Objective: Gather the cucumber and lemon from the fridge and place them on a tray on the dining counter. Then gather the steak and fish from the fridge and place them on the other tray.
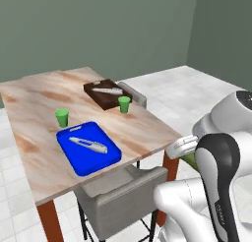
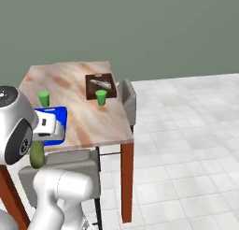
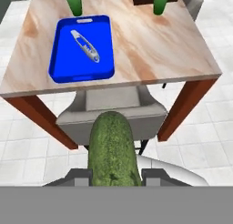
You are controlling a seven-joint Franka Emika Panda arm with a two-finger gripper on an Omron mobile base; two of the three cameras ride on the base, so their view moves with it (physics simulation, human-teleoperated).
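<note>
Gripper (image 3: 113,176) closed around the cucumber (image 3: 112,150), which juts forward from between the two finger tips in the hand view, held short of the table (image 1: 142,125) and above the grey chair (image 3: 113,110) tucked under its near edge. From the right base view a bit of the green cucumber hangs below the hand, beside the robot's shoulder. On the table lies a blue tray (image 3: 59,59) with a pale utensil (image 3: 85,45) already in it; further back sits a dark brown tray (image 1: 96,94) with another pale piece on it that I cannot identify, and two green cups (image 1: 62,117) stand near the trays. I would judge the cucumber firm and stiff, fairly light, with a bumpy skin that gives some purchase but a rounded body that could roll or pivot between narrow tips; a hold near the middle would balance it better than one near an end, and here the hold looks to sit toward one end, so it may droop. No brand, label or writing can be read on anything
</note>
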